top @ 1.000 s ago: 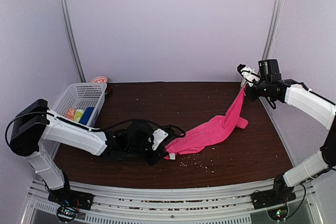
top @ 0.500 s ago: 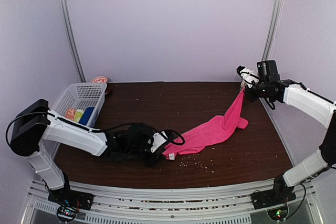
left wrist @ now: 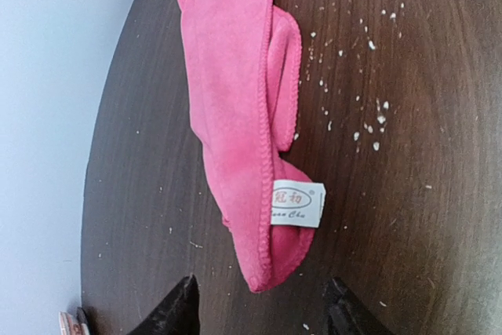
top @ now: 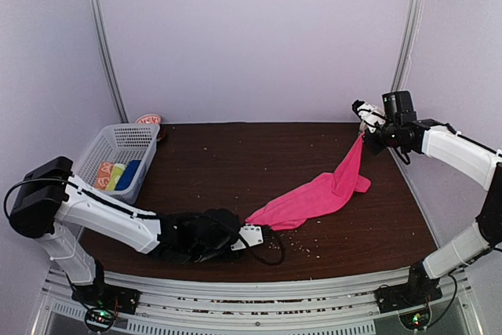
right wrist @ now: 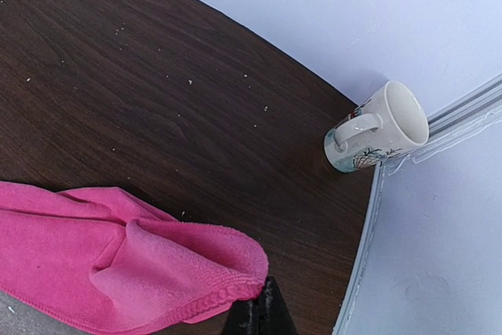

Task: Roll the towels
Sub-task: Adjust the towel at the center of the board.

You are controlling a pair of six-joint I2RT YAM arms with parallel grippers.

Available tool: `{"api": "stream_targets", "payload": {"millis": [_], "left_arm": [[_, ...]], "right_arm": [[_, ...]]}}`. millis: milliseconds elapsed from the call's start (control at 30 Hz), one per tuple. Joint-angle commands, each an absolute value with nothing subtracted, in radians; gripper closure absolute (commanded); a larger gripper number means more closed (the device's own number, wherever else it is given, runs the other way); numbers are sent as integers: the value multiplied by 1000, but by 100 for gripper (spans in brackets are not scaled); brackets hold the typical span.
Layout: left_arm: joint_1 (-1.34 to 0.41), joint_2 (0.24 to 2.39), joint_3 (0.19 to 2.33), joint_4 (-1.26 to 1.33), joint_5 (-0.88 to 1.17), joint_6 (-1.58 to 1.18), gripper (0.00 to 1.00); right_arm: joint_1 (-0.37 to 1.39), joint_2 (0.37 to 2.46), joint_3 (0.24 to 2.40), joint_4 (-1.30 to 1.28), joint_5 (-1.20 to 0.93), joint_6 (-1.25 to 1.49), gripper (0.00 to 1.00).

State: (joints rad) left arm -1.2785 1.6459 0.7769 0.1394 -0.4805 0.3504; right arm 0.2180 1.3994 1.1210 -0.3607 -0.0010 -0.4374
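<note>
Our left end effector (left wrist: 263, 311), spread, has dropped the pink towel (top: 314, 198) and retreated toward 6 o'clock, so we must regrasp. Our right end effector (top: 365, 132) pinches its raised corner.

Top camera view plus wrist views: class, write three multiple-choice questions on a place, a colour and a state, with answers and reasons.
1. Where on the table is the basket? A. back left corner B. back right corner C. centre
2. What colour is the label on the pink towel? A. black B. white C. green
3. What is the right gripper doing? A. hanging open B. resting in the basket C. pinching a raised towel corner
Answers: 1 A, it sits far left at the back; 2 B, the tag is white; 3 C, the corner hangs from its shut tips.
</note>
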Motion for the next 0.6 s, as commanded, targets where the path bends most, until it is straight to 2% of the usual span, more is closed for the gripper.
{"api": "stream_targets", "payload": {"millis": [0,233,567], "left_arm": [[-1291,1686,759,219,-612,462,47],[-1326,1766,778,274,-725,550,56],[-1361,1635,696,331,-670,595,61]], "right_arm": [[221,1407,1117,-370,-15,-419,100],[222,1411,1118,-376,-29,-414,100],[222,1414,1120,-379,-32,-414,100]]}}
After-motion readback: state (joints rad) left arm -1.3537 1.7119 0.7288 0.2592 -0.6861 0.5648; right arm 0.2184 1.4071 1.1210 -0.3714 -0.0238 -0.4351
